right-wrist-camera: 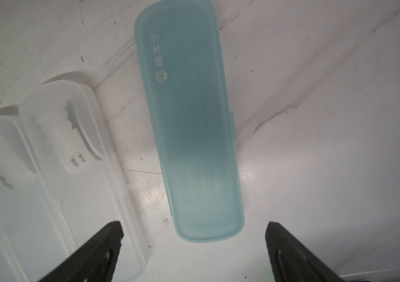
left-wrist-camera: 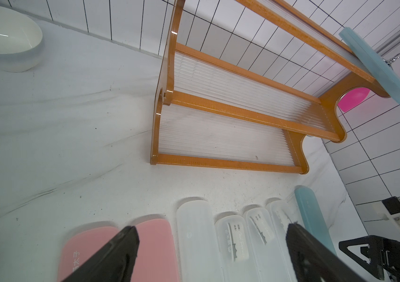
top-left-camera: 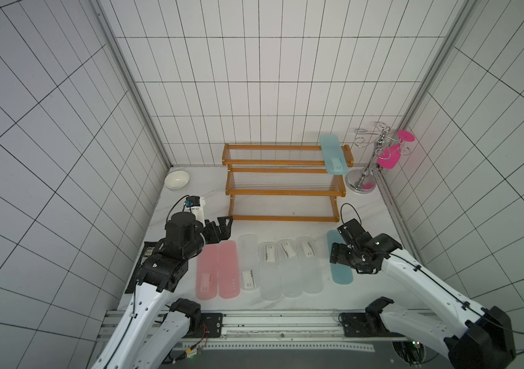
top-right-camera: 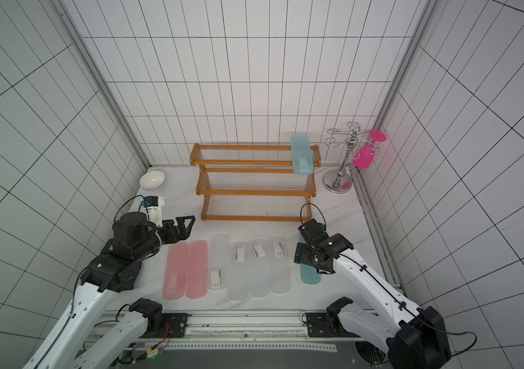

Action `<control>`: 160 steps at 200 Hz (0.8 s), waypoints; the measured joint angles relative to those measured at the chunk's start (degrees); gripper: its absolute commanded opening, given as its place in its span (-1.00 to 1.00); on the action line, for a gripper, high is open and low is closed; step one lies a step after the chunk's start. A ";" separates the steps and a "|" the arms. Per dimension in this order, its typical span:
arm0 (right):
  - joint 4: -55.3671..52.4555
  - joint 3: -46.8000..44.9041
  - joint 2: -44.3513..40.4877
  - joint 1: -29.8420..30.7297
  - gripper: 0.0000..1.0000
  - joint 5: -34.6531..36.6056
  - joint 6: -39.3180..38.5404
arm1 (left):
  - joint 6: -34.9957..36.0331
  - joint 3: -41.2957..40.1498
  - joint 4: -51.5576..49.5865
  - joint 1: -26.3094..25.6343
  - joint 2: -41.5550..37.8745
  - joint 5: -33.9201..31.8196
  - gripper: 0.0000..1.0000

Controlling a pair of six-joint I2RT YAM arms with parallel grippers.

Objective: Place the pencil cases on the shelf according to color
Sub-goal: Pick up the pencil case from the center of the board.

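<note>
Framed by the spread right claw [right-wrist-camera: 194, 225], the teal case [right-wrist-camera: 186, 122] was judged light, stiff and slick (likely empty), best taken across its narrow middle.

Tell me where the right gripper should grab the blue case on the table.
Probably pinch it across its narrow width near the middle, coming straight down. The blue case lies flat and long, with bare table along both long edges, and the open right gripper hangs above it.
</note>
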 measured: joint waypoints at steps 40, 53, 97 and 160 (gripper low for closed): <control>1.68 -2.97 4.85 1.40 0.93 -0.02 2.71 | 0.00 -0.11 -0.04 0.00 -0.15 0.13 0.97; 2.36 -3.32 6.47 1.77 0.93 -0.07 3.26 | -0.02 -0.13 -0.04 0.00 -0.22 0.20 0.97; 5.99 -3.43 12.17 2.82 0.91 -0.22 4.37 | -0.02 -0.22 -0.04 0.00 -0.63 0.35 0.97; 7.98 -3.50 15.67 7.15 0.90 1.64 6.64 | -0.04 -0.26 -0.04 0.24 -0.83 0.42 0.97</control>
